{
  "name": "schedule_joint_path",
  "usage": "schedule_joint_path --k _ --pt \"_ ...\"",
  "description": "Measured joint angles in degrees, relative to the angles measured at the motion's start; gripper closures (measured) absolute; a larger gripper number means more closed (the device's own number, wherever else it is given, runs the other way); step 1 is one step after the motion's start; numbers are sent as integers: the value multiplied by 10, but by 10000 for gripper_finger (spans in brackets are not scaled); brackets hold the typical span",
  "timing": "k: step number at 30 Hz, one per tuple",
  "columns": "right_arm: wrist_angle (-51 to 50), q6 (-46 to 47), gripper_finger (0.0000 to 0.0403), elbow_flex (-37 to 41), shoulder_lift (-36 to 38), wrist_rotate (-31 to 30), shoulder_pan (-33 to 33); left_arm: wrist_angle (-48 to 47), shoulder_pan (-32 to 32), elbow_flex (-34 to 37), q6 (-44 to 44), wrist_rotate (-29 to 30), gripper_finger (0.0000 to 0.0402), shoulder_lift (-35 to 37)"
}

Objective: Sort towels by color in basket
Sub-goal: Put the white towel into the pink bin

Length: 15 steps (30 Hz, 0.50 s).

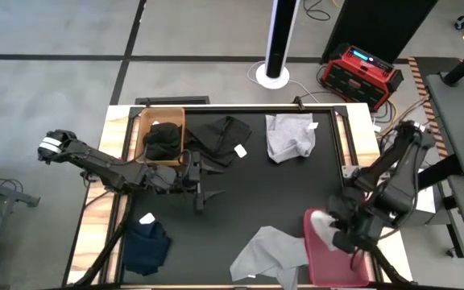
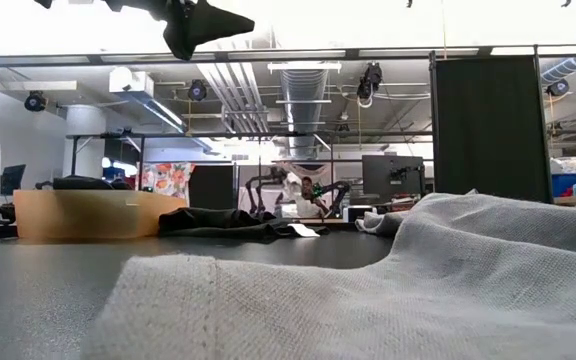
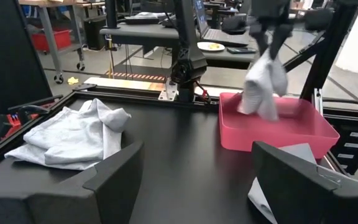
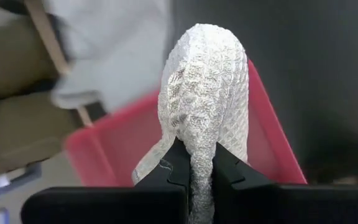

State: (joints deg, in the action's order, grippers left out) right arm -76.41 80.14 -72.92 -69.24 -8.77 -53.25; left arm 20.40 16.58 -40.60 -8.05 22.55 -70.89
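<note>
My right gripper (image 4: pixel 196 167) is shut on a white waffle-weave towel (image 4: pixel 204 87), which hangs over the pink basket (image 1: pixel 341 266) at the table's near right. From the left wrist view the same towel (image 3: pixel 263 87) dangles into the pink basket (image 3: pixel 278 130). My left gripper (image 1: pixel 200 192) stands open and level over the table's middle left, with nothing between its fingers. A black towel (image 1: pixel 163 138) lies in the wooden basket (image 1: pixel 146 121). On the table lie another black towel (image 1: pixel 220 137), a light grey towel (image 1: pixel 290 137), a navy towel (image 1: pixel 147 246) and a grey towel (image 1: pixel 268 254). My right gripper pinches a bunched-up part of the white towel (image 4: pixel 202 149) between its two fingers; how many layers cannot be told. The fingers come from above, pointing steeply down. The towel hangs slack below them, its lower end (image 3: pixel 267 113) within the pink basket's walls.
The table's middle (image 1: pixel 264 193) is bare black surface between the towels. The grey towel (image 2: pixel 418 280) lies at the near edge beside the pink basket. A red box (image 1: pixel 361 72) and a white post (image 1: pixel 279 40) stand on the floor beyond the far edge.
</note>
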Motion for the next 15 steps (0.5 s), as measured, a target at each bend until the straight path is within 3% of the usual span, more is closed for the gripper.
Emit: schedule_joint_path --k 3,8,15 --pt "-22 94 390 6 -15 19 0 0 0 0 0 0 120 0" --pt "-22 248 390 12 -45 -5 2 0 0 0 0 5 120 0" --pt "69 261 390 13 -94 17 1 0 0 0 0 5 120 0"
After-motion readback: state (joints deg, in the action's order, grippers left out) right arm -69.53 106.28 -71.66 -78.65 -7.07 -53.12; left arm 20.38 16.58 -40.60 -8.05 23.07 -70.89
